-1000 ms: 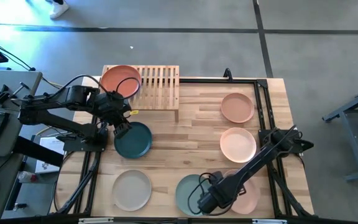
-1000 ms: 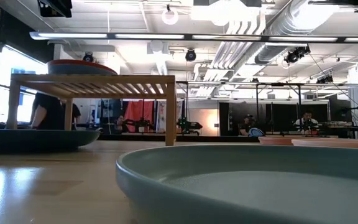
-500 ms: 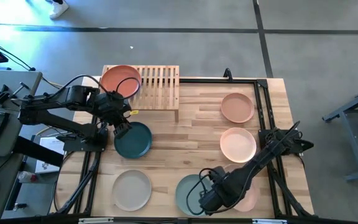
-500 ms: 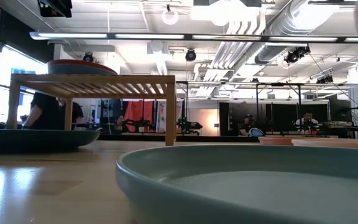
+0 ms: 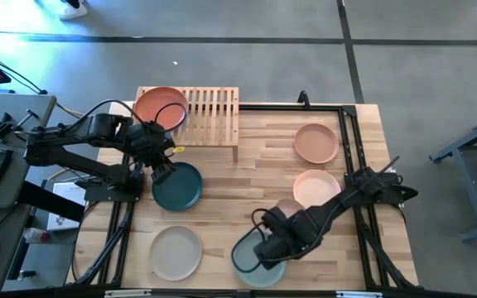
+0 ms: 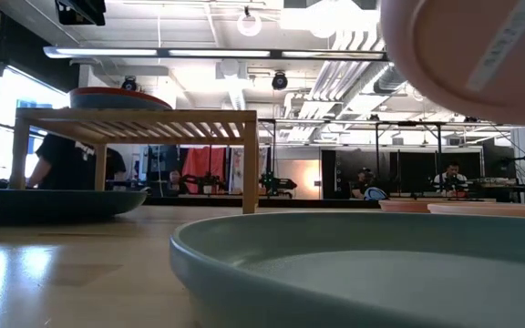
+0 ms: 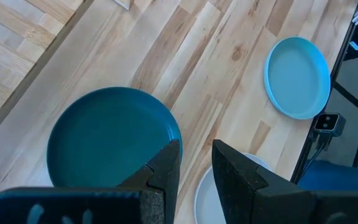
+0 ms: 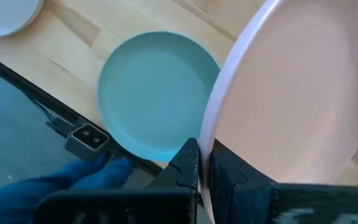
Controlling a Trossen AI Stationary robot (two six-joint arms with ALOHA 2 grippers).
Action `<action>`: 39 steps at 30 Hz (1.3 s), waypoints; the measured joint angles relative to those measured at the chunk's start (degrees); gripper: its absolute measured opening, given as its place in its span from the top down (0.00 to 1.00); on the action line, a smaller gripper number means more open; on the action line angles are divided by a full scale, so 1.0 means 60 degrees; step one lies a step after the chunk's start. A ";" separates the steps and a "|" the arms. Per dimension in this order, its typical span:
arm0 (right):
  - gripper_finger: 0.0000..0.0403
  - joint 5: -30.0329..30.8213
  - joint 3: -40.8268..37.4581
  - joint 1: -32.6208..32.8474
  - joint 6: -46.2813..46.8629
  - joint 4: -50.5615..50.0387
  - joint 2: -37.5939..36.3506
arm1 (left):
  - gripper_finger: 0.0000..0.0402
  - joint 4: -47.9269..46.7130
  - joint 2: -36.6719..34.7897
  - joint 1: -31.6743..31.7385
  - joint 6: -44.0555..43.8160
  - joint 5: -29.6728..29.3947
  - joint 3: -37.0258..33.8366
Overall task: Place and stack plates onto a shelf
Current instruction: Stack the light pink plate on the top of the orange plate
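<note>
My right gripper (image 8: 204, 155) is shut on a peach-pink plate (image 8: 291, 93), which hangs in the air above a light blue-green plate (image 5: 259, 258) at the table's near edge. The lifted plate's underside (image 6: 472, 46) shows at the top of the low view. My left gripper (image 5: 162, 172) is part open, high above the dark teal plate (image 7: 110, 137). A terracotta plate (image 5: 160, 108) rests on the left end of the slatted shelf (image 5: 214, 116). Two more peach plates (image 5: 315, 142) (image 5: 315, 189) and a beige plate (image 5: 175, 252) lie flat on the table. My right gripper pinches the peach-pink plate's rim (image 8: 213, 134) between its two fingers, one on the inner face and one on the underside. The plate is lifted clear and tilted steeply, standing up from the fingers. My left gripper is well clear of the teal plate and does not touch it.
The shelf's right half (image 5: 222, 112) is bare slats. Bare wood lies in the table's middle (image 5: 247, 178). A dark frame rail (image 5: 350, 157) runs along the right side. A camera module (image 8: 87, 140) sits at the near edge. People stand in the room beyond (image 6: 71, 164).
My right gripper rose from the near right corner, carrying the peach-pink plate off the table. It moved toward the table's left and far side, over the blue-green plate. The plate tipped from flat to steeply tilted and came into the low view from above.
</note>
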 joint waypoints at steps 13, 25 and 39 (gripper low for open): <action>1.00 0.0130 -0.0002 -0.1250 -0.3663 0.0004 0.0000 | 0.79 0.0000 0.0000 0.0000 0.0021 -0.0004 0.0000; 1.00 0.1490 -0.0011 -0.2625 -0.6012 0.0000 -0.0792 | 0.79 -0.0004 0.0000 -0.0002 0.0014 -0.0045 0.0003; 1.00 0.2668 -0.0011 -0.4350 -1.0460 0.0006 -0.1395 | 0.79 -0.0004 0.0000 -0.0004 -0.0435 -0.0914 0.0004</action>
